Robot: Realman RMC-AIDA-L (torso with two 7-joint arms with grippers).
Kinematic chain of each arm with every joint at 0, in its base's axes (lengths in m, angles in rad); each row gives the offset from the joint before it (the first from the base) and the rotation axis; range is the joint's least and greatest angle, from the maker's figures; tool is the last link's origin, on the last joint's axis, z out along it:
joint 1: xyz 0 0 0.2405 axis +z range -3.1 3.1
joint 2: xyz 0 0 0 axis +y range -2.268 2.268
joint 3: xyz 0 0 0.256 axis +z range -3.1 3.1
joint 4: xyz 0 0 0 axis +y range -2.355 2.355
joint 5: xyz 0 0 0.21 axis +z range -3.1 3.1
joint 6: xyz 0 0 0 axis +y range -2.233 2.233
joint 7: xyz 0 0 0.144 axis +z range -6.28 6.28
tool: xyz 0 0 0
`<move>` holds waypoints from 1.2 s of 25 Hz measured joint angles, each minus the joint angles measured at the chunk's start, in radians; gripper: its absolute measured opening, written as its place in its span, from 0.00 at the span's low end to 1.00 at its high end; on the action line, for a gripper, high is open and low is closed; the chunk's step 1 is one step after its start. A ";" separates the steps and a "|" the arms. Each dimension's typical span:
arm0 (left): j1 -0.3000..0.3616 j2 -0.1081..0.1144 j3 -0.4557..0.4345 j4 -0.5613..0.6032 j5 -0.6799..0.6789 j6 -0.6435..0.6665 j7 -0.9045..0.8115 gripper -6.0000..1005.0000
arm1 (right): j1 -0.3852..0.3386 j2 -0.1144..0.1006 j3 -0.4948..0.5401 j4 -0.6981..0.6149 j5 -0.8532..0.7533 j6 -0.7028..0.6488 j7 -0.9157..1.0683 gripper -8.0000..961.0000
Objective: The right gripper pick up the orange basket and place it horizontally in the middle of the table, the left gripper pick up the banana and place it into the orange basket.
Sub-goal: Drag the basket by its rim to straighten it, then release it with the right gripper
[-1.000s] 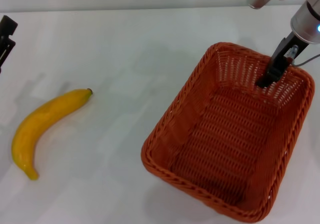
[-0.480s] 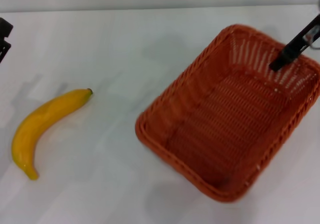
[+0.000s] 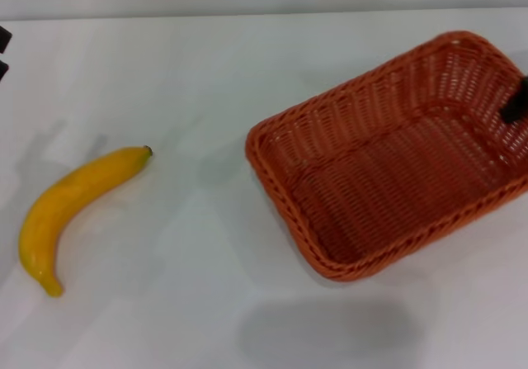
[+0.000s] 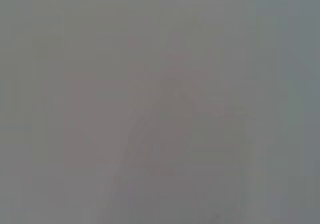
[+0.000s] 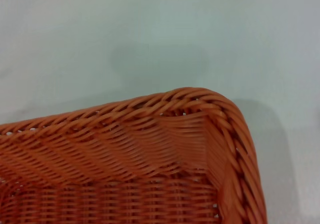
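Note:
The orange basket hangs tilted above the white table on the right, its long side running nearly left to right, its shadow on the table below it. My right gripper shows only as a dark finger inside the basket's right wall at the view's edge, shut on that wall. The right wrist view shows a braided rim corner of the basket. The banana lies on the table at the left, stem pointing toward the front. My left gripper peeks in at the far left edge, well behind the banana.
The white table lies bare between banana and basket. The table's back edge meets a pale wall at the top of the head view. The left wrist view shows only a plain grey surface.
The basket has been lifted and turned from a diagonal to a nearly crosswise position, shifting toward the back right with the right gripper. The banana has not moved. The left gripper slid further out of view.

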 joint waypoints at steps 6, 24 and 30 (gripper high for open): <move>0.000 0.007 -0.009 -0.006 -0.001 0.000 -0.010 0.74 | -0.137 0.045 0.006 -0.194 0.089 0.073 0.104 0.12; -0.017 0.017 -0.024 -0.010 0.007 0.010 -0.017 0.73 | -0.355 0.081 0.069 -0.224 0.325 0.051 0.259 0.12; -0.018 0.017 -0.024 -0.016 0.007 0.012 -0.017 0.73 | -0.378 0.079 0.054 -0.263 0.314 0.029 0.257 0.12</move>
